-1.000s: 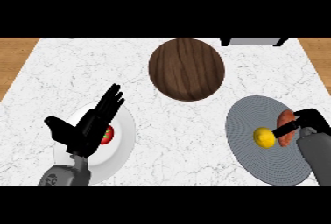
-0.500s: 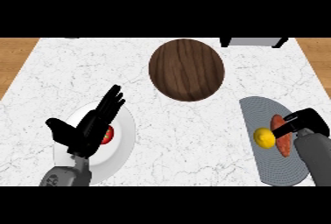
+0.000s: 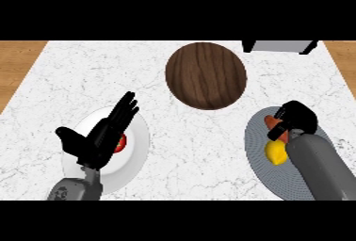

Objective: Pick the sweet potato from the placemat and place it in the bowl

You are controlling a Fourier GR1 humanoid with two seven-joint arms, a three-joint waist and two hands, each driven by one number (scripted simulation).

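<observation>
Two hands come up from the lower edge of your head view, and only the right one is at work. Your right hand (image 3: 299, 117) is above the far end of the round grey placemat (image 3: 257, 169), its fingers curled down over the sweet potato (image 3: 271, 123). You can see the orange of it only to the left of the fingers and just under them; the hand hides the rest. The sweet potato is held in your right hand, off the placemat. A yellow fruit (image 3: 276, 153) lies on the placemat on the near side, close against the grey right forearm (image 3: 319, 164).

Your left hand (image 3: 97, 141) is open and holds nothing, fingers straight and pointing away from you, thumb out to the left. It shows in front of a white plate (image 3: 139, 141) at the lower left, and a small red thing (image 3: 121, 143) on that plate peeks out beside the palm.

The brown wooden bowl (image 3: 206, 75) stands on the white marble counter (image 3: 188, 155), up and to the left of the placemat and apart from it — nothing shows inside it. A grey appliance (image 3: 278, 45) is cut off at the counter's far right edge.
</observation>
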